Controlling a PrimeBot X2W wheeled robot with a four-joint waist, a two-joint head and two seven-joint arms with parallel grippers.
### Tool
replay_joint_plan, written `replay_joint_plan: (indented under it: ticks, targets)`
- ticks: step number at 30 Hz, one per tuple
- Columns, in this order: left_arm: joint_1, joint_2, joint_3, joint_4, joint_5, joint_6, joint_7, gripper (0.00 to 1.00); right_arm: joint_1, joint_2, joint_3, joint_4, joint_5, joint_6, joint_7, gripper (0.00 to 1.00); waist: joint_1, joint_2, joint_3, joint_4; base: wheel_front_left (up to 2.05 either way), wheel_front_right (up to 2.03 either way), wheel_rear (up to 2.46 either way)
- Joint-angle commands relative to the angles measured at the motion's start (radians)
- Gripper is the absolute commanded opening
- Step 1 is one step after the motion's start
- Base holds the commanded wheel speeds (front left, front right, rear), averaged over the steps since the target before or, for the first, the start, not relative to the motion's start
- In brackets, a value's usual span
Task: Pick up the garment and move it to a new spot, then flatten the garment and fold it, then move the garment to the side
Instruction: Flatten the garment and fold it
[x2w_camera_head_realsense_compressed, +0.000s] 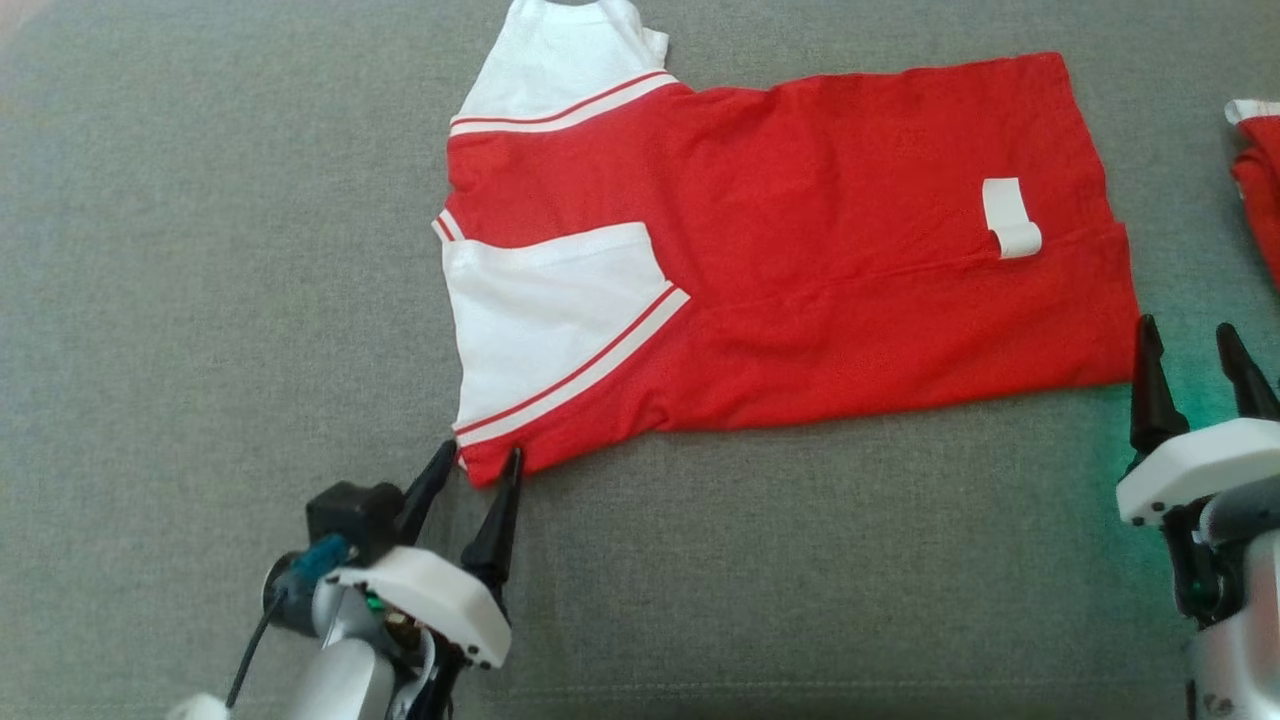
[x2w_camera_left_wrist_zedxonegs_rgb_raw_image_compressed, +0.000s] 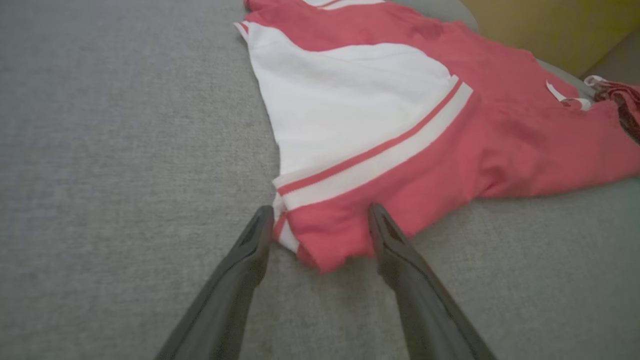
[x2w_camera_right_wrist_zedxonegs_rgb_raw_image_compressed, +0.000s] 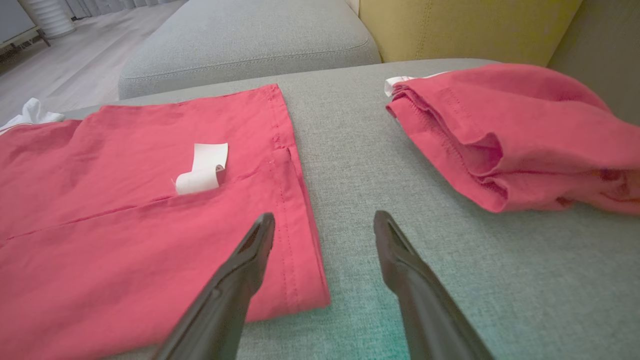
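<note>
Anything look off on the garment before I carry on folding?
Yes. A white label pokes out of the fold near the hem end of the garment and curls back on the red cloth. The corner between the open jaws of the left gripper juts out past the near edge, so the fold is not square.

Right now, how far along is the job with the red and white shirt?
Done: the shirt lies flat on the grey cushion, its near side seemingly folded over once, at the crease by the white label. In hand: the left tool, open, straddles the near sleeve-end corner; the right tool, open, is at the near hem corner. Left: further folding, then moving it aside.
</note>
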Motion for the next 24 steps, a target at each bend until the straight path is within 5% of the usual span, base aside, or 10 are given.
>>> replay_joint_plan:
  ticks: [1, 2, 3, 4, 7, 17, 21, 23, 24]
  targets:
    - [-0.037, 0.0, 0.024, -0.021, -0.009, 0.004, 0.003, 1.0, -0.021, -0.013, 0.02, -0.028, 0.009, -0.001, -0.012, 1.0, 0.0, 0.0, 0.002, -0.001, 0.0, 0.0, 0.0]
    - [-0.041, 0.001, 0.022, -0.015, -0.009, 0.003, 0.008, 0.93, -0.023, -0.013, 0.02, -0.027, 0.01, -0.001, -0.012, 1.0, 0.0, 0.0, 0.004, -0.002, 0.0, 0.0, 0.0]
    - [-0.045, 0.001, 0.019, -0.011, -0.009, 0.003, 0.01, 0.58, -0.025, -0.014, 0.021, -0.026, 0.011, -0.001, -0.013, 1.0, 0.0, 0.0, 0.004, -0.003, 0.0, 0.0, 0.0]
    - [-0.047, 0.001, 0.017, -0.009, -0.007, 0.005, 0.009, 0.38, -0.026, -0.015, 0.022, -0.024, 0.011, -0.001, -0.014, 1.0, 0.0, 0.0, 0.004, -0.003, 0.0, 0.0, 0.0]
    - [-0.046, 0.007, 0.012, -0.008, 0.001, 0.01, 0.002, 0.0, -0.028, -0.018, 0.029, -0.015, 0.013, -0.001, -0.017, 1.0, 0.0, 0.0, 0.0, -0.002, 0.0, 0.0, 0.0]
    - [-0.026, 0.045, -0.003, -0.058, 0.022, 0.023, 0.017, 0.0, -0.077, -0.075, 0.086, 0.09, 0.055, -0.001, 0.026, 1.0, 0.0, 0.0, -0.006, 0.009, 0.0, 0.0, 0.0]
    - [-0.037, 0.053, -0.009, -0.068, 0.026, 0.024, 0.024, 0.0, -0.098, -0.091, 0.12, 0.142, 0.078, -0.001, 0.036, 0.49, 0.0, 0.0, -0.004, 0.014, 0.0, 0.0, 0.0]
    - [-0.041, 0.054, -0.011, -0.071, 0.026, 0.025, 0.026, 0.0, -0.104, -0.098, 0.136, 0.161, 0.094, -0.001, 0.038, 0.36, 0.0, 0.0, -0.005, 0.015, 0.0, 0.0, 0.0]
    - [-0.042, 0.055, -0.012, -0.071, 0.025, 0.026, 0.027, 0.0, -0.105, -0.099, 0.144, 0.17, 0.103, -0.001, 0.039, 0.12, 0.0, 0.0, -0.006, 0.014, 0.0, 0.0, 0.0]
